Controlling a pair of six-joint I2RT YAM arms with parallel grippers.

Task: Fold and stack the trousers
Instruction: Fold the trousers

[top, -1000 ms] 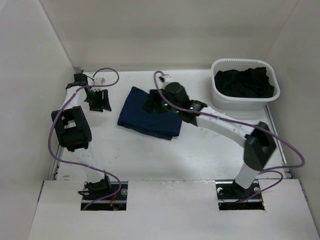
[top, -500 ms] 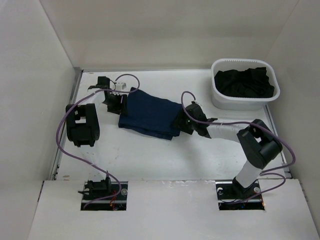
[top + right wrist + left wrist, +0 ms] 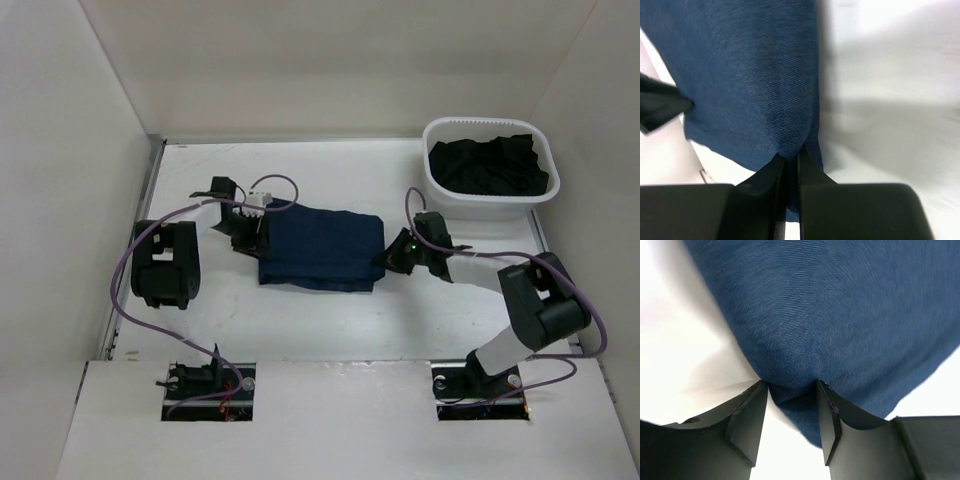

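Navy trousers [image 3: 320,248] lie folded on the bench [image 3: 330,325]; left hand [image 3: 791,386] pinches their left edge, right hand [image 3: 791,159] clamps their right edge.

I work inside a plain white box of a room: a back wall [image 3: 330,60] straight ahead, a left wall [image 3: 60,150] and a right wall [image 3: 600,120] slanting in on either side, all bare and matt. Below me lies a white surface [image 3: 300,320], a little scuffed, with a thin metal strip [image 3: 151,190] along its left edge, a white plastic tub [image 3: 480,207] in the far right corner and a raised white board [image 3: 340,420] across the near edge. The light is soft and even from above, so shadows on the surface are pale and blurred.
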